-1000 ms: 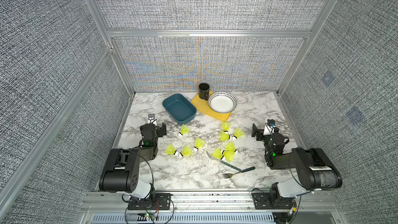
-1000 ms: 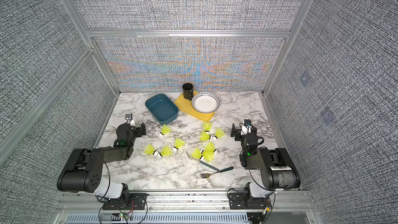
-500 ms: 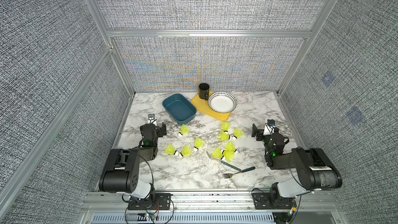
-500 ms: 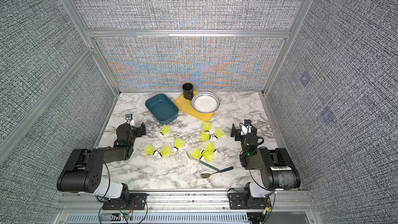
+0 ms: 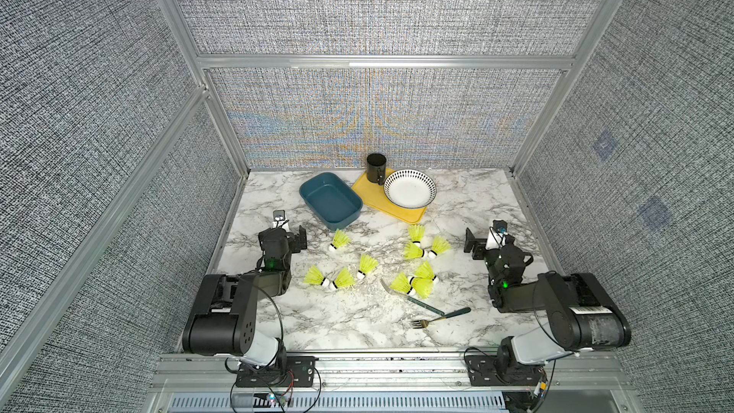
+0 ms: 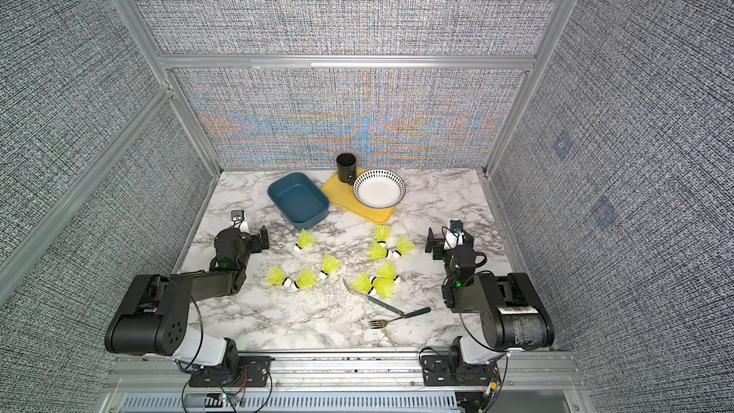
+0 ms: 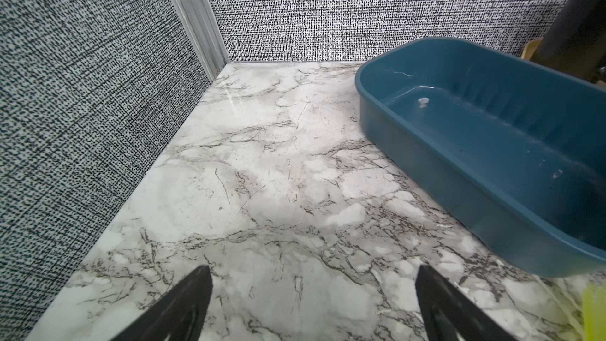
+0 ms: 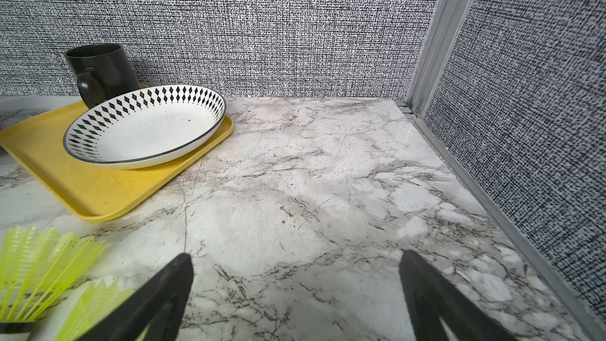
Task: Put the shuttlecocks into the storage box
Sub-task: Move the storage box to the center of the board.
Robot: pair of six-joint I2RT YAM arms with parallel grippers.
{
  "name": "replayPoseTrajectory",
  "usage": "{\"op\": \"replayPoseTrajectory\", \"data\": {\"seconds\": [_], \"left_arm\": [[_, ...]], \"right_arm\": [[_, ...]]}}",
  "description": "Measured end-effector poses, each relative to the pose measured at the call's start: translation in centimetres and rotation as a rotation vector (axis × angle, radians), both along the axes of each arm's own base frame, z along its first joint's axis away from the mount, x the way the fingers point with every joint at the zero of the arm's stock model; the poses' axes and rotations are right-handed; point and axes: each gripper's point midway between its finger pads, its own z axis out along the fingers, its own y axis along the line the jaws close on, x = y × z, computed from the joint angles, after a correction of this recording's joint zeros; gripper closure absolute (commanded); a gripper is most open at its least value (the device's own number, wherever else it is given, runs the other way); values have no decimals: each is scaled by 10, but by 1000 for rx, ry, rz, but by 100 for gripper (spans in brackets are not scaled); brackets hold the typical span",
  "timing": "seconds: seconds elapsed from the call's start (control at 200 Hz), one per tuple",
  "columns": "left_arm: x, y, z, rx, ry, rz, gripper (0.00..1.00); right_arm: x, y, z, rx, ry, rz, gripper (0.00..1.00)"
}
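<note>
Several neon yellow-green shuttlecocks lie scattered on the marble table in both top views. One is just in front of the storage box, and there are groups at the left, at the right and in the middle. The dark teal storage box stands empty at the back left. My left gripper rests open near the left edge, with the box ahead of it. My right gripper is open near the right edge, with shuttlecocks beside it.
A yellow tray at the back carries a white bowl with a black-patterned rim and a black mug. A fork and another utensil lie near the front. Grey panel walls close in the table on three sides.
</note>
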Motion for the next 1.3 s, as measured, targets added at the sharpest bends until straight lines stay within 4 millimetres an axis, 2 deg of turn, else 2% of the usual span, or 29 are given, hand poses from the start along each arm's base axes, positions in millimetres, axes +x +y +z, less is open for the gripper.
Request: {"op": "replayPoseTrajectory", "data": {"seconds": [0.525,0.626,0.686,0.796,0.926,1.031,1.181,1.211,1.246,1.301], "left_arm": [[0,0,0,0,0,0,1],[0,-4,5,-4,1,-21,1],[3,-9,19,1,-5,-47,1],[6,-15,56,7,-70,-63,1],[-3,-8,86,8,-106,-18,1],[1,-2,130,-42,-157,57,1],[12,37,201,-245,-126,383,0],[12,47,210,-280,-121,451,8],[11,54,213,-316,-104,500,10],[11,63,201,-346,-36,545,11]], "right_arm": [[0,0,0,0,0,0,1],[0,0,0,0,0,0,1],[0,0,0,0,0,0,1],[0,0,0,0,0,0,1],[0,0,0,0,0,0,1],[0,0,0,0,0,0,1],[0,0,0,0,0,0,1],[0,0,0,0,0,0,1],[0,0,0,0,0,0,1],[0,0,0,0,0,0,1]]}}
